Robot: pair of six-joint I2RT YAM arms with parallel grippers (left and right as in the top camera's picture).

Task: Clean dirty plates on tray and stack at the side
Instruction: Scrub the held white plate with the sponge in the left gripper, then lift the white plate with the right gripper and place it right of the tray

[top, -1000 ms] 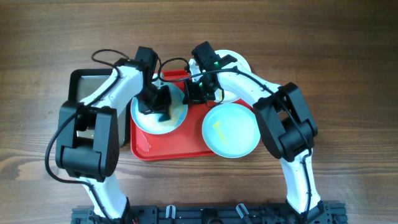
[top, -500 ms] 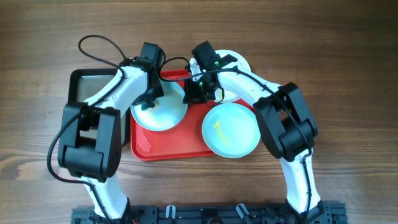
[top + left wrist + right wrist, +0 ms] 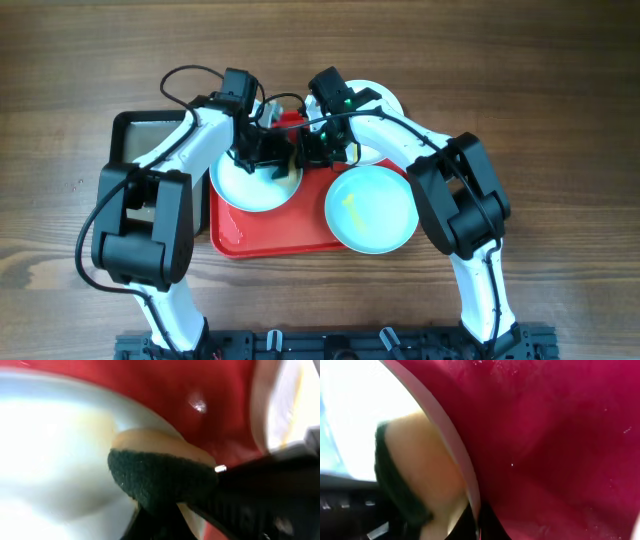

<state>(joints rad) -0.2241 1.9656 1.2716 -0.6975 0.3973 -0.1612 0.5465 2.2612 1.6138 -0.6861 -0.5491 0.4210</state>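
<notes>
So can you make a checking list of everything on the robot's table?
Surface: wooden table.
Job's things: red tray; pale plate on it, under the sponge; mint plate with yellow smear at the tray's right edge; white plate behind right arm.
Clutter: black tray, left.
Grippers: left gripper shut on sponge; right gripper at pale plate's rim, grip unclear.
Cables: black cable loops above left arm.
Surroundings: black rail, near edge.

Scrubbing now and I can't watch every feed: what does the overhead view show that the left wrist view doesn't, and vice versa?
Overhead only: the stained plate, the black tray. Left wrist only: the sponge, dark scouring side showing, on the scrubbed plate, close up. Both: that plate, the white plate and the red tray.
</notes>
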